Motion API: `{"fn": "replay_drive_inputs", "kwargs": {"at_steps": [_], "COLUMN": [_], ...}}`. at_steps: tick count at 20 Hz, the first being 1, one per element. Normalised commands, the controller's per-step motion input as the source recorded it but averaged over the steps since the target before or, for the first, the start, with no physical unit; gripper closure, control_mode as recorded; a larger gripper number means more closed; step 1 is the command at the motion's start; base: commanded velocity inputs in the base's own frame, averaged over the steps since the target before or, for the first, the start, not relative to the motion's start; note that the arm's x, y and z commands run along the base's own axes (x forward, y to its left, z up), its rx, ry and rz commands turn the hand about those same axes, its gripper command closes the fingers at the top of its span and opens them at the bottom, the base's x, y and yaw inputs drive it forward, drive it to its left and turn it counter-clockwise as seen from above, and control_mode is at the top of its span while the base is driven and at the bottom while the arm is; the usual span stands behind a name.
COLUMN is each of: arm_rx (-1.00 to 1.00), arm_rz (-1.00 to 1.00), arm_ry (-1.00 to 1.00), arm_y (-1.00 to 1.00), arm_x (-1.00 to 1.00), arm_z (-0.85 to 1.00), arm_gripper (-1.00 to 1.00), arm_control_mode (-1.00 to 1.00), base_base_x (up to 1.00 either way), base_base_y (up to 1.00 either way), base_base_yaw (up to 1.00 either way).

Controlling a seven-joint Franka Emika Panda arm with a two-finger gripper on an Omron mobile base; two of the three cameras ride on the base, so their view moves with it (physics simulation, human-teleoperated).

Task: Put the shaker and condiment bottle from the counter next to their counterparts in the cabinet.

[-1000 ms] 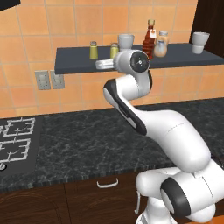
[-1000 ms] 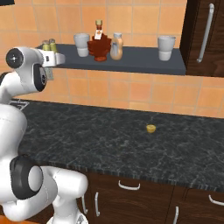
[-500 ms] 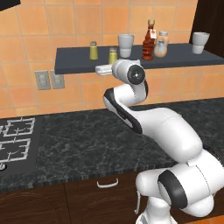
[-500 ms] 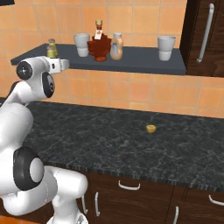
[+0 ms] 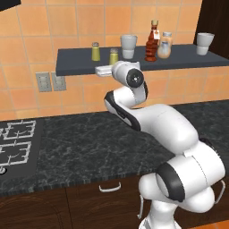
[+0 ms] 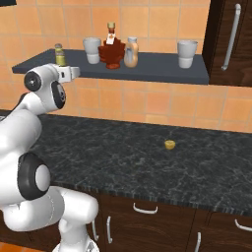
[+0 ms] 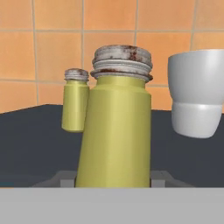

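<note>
Two shakers: held shaker (image 7: 114,122) beside twin shaker (image 7: 75,99) on the cabinet (image 5: 71,62)
Gripper (image 7: 113,181): jaws closed on the held shaker's base
Cup (image 7: 197,89): just right of the held shaker
Condiment bottle (image 5: 152,41): on the cabinet beside the pale orange bottle (image 5: 165,45)

- Cabinet (image 5: 80,66): long dark grey open shelf slab against orange tiles.
- On it, left to right in the left base view: twin shaker (image 5: 95,51), shaker (image 5: 114,56) near the front edge, white-grey cup (image 5: 128,46), dark red condiment bottle (image 5: 153,41), pale orange bottle (image 5: 165,45) just beside it, second cup (image 5: 205,43) well apart.
- Counter (image 6: 147,162): black speckled stone; carries a small yellow object (image 6: 170,144).
</note>
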Motion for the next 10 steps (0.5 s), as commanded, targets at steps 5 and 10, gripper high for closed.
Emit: {"fn": "replay_drive_inputs", "kwargs": {"at_steps": [5, 10], "arm_rx": [0.0, 0.0], "arm_rz": [0.0, 0.0], "arm_ry": [0.0, 0.0], "arm_y": [0.03, 0.0], "arm_x": [0.22, 0.15], "arm_z": [0.0, 0.0], "arm_gripper": [1.0, 1.0], "arm_control_mode": [-1.0, -1.0], "base_base_x": [0.0, 0.0], "base_base_y": [0.0, 0.0], "base_base_yaw": [0.0, 0.0]}}
